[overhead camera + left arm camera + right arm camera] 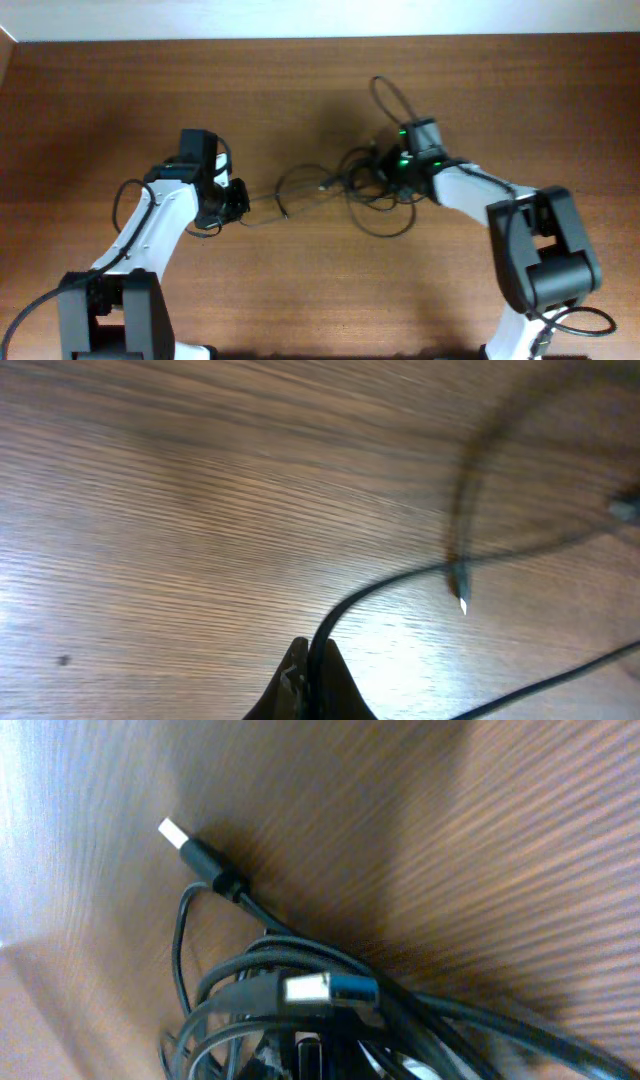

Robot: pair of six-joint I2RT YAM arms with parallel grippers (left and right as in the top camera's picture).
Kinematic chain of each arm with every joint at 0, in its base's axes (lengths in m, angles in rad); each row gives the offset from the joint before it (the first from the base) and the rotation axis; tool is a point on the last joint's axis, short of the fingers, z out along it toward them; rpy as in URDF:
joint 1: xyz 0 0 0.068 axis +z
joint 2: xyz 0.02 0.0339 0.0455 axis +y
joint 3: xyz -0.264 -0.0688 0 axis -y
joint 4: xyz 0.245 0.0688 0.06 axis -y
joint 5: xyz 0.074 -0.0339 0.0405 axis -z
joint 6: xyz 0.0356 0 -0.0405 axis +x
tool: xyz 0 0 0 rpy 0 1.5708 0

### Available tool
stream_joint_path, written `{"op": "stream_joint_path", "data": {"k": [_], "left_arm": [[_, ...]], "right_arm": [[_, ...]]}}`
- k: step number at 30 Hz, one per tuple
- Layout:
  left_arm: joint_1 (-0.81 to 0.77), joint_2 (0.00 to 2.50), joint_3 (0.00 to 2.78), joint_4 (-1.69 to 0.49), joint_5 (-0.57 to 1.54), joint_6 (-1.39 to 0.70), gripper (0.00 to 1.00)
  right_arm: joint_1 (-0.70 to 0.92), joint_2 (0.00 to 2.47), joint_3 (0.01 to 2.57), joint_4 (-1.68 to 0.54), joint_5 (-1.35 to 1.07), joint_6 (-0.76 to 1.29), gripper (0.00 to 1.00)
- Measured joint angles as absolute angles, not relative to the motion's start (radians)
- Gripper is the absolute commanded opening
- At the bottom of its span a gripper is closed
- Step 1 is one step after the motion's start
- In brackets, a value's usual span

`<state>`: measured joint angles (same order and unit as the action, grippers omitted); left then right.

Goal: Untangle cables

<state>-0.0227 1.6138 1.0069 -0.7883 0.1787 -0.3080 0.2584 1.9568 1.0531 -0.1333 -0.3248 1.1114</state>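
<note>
On the counter [300,80], the cables [370,188] lie knotted right of the middle. The right fingers [392,172] are closed in the knot, seemingly gripping it. The left fingers [290,682] pinch one strand. The pull apart should be slow and low, so the loose plug [176,833] does not catch.

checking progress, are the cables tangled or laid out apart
Tangled. The cables overlap in a bunch of crossing loops; one strand runs out to the left end effector, which is shut on it.
</note>
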Motion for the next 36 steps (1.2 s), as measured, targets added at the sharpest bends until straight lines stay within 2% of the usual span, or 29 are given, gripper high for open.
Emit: {"op": "stream_joint_path", "data": {"k": [5,9,14,17,18,20,21,23,24,25,26,27,29,31,34,36], "left_arm": [[0.162,1.454,1.151,-0.813,0.291,-0.301,0.0],[0.316,1.256,1.221,-0.813,0.291,-0.318,0.0],[0.442,1.236,1.221,-0.845,0.396,-0.492,0.0],[0.514,1.236,1.22,-0.752,0.627,-0.532,0.0],[0.526,1.236,1.221,-0.703,0.757,-0.5,0.0],[0.53,1.236,1.246,-0.648,0.904,-0.357,0.0],[0.511,1.233,1.256,-0.646,0.94,-0.305,0.0],[0.382,1.232,1.26,-0.647,1.005,-0.187,0.0],[0.317,1.232,1.26,-0.649,1.013,-0.143,0.0],[0.236,1.232,1.261,-0.665,0.973,-0.107,0.0],[0.167,1.233,1.265,-0.708,0.889,-0.094,0.0],[0.084,1.238,1.266,-0.752,0.78,-0.095,0.0],[-0.051,1.277,1.267,-0.813,0.585,-0.158,0.0],[-0.148,1.35,1.253,-0.827,0.428,-0.307,0.0],[-0.205,1.494,1.229,-0.857,0.229,-0.541,0.0],[-0.204,1.564,1.225,-0.861,0.11,-0.6,0.0]], "right_arm": [[0.126,1.923,1.069,-0.435,-0.479,0.828,0.04],[-0.001,1.911,1.069,-0.548,-0.483,0.77,0.04],[-0.033,1.911,1.063,-0.609,-0.542,0.691,0.07],[-0.062,1.912,1.058,-0.652,-0.605,0.605,0.12],[-0.082,1.911,1.056,-0.671,-0.617,0.554,0.13],[-0.145,1.863,1.035,-0.727,-0.494,0.461,0.16],[-0.167,1.813,1.024,-0.762,-0.454,0.437,0.18],[-0.165,1.659,1.02,-0.803,-0.438,0.399,0.32],[-0.145,1.548,1.021,-0.839,-0.439,0.376,0.43],[-0.114,1.5,1.021,-0.857,-0.445,0.366,0.66],[-0.064,1.479,1.021,-0.872,-0.447,0.359,0.81],[-0.002,1.476,1.021,-0.871,-0.447,0.357,0.87],[0.134,1.477,1.021,-0.871,-0.441,0.368,0.88],[0.22,1.476,1.021,-0.871,-0.391,0.44,0.87],[0.298,1.477,1.021,-0.83,-0.374,0.504,0.83],[0.315,1.477,1.021,-0.811,-0.363,0.524,0.83]]}}
